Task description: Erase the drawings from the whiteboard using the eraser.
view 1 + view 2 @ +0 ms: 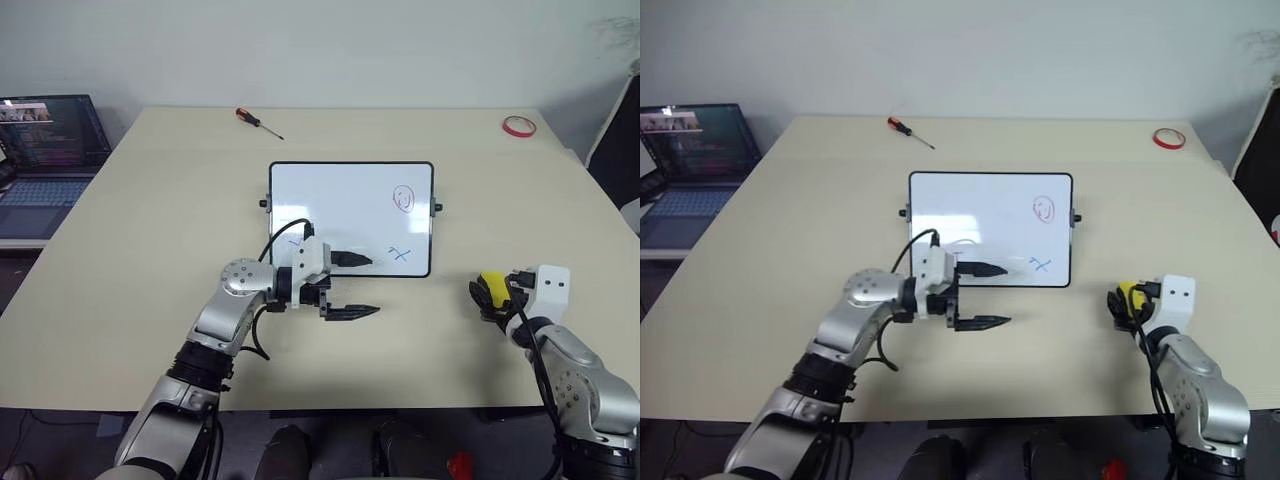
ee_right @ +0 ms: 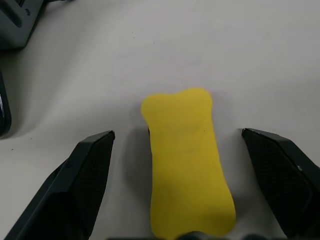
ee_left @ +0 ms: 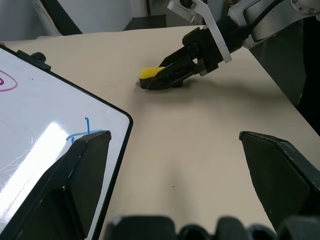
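The right gripper (image 2: 175, 185) straddles the yellow eraser (image 2: 186, 160) on the desk (image 1: 150, 220), spread wide and unclenched for a grab, while the left gripper (image 1: 362, 286), also spread, brackets the whiteboard's (image 1: 340, 205) corner, apparently to steady it.

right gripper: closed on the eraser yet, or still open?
Open. In the right wrist view the right gripper has a finger on each side of the yellow eraser, with bare table showing in both gaps.

One whiteboard (image 1: 340, 205) carrying three drawings (image 1: 403, 198), one yellow eraser (image 1: 493, 288), one screwdriver (image 1: 258, 122), one red tape ring (image 1: 519, 126), one laptop (image 1: 45, 160)
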